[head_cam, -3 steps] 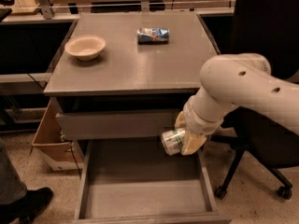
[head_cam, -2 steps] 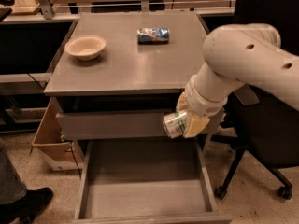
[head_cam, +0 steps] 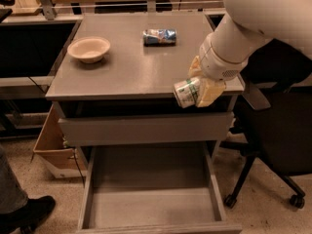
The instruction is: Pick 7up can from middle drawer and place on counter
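My gripper [head_cam: 197, 89] is shut on the 7up can [head_cam: 186, 92], a silver-white can with a green label, held on its side. It hangs at the counter's front right edge, about level with the top. The counter [head_cam: 131, 69] is a flat grey cabinet top. The middle drawer [head_cam: 151, 204] is pulled wide open below, and its grey floor is bare. My white arm [head_cam: 253, 18] comes in from the upper right.
A beige bowl [head_cam: 89, 48] sits at the counter's left. A blue-and-white can [head_cam: 159, 36] lies on its side at the counter's back. A black office chair [head_cam: 273, 145] stands at the right. A cardboard box [head_cam: 51, 140] and a person's shoe [head_cam: 24, 213] are at the left.
My gripper has lifted the 7up can up from in front of the drawer fronts to the level of the counter's front edge.
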Controlling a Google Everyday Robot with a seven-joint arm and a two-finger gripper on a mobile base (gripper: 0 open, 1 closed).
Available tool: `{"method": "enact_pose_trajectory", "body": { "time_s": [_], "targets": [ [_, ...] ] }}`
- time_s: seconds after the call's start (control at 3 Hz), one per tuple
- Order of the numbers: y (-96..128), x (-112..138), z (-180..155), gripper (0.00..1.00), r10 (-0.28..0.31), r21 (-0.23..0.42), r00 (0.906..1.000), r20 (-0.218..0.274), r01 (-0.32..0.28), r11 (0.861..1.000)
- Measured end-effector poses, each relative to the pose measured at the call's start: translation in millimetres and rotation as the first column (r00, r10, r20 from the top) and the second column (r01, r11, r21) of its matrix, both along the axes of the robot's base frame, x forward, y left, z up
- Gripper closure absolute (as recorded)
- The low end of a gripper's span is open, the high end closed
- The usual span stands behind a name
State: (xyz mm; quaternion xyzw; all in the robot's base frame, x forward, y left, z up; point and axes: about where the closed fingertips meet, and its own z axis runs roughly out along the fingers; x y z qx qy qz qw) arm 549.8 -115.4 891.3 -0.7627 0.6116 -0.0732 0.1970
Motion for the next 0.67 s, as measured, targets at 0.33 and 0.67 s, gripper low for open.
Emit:
{"method": "enact_pose_trajectory", "body": {
  "time_s": [0.33, 0.67],
  "targets": [
    [2, 30, 21, 1.0, 0.024, 0.026, 0.9977, 0.063, -0.026, 0.999],
    [1, 61, 29, 1.0, 0.041, 0.052, 0.9938, 0.103, -0.046, 0.998]
  ]
}}
